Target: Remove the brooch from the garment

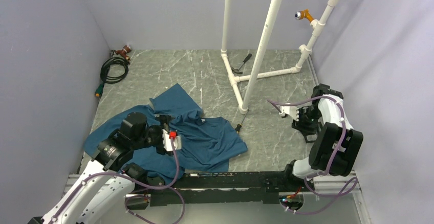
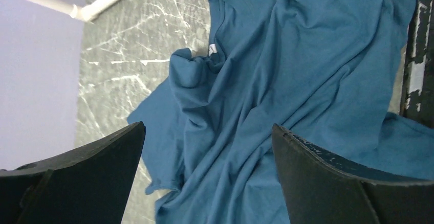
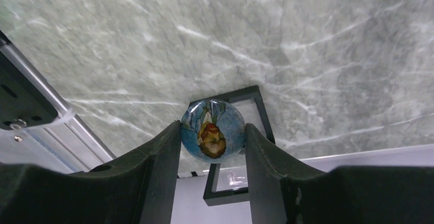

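Right claw: closed on the brooch, with black fingers pressed to its rim, one on each side. Round and glossy, painted with a bearded face on a blue ground (upside down in the wrist view). Seen against the grey marbled bench, with a black square frame just behind it. In the top view, placed at the right side of the bench, well apart from the garment; too small there to make out the brooch itself.

Left claw: wide open, gripping nothing, with dark fingers spread far apart. Hovering over the garment; not touching it. Below, teal-blue cloth rumpled in long folds, with a small white tag showing at the neck opening. Spread crumpled over the near left part of the bench, with one sleeve reaching toward the middle and the near hem up against the black rail by the arms' bases.

Farther back: a white pipe frame standing on the bench, and a coiled black hose in the far left corner.
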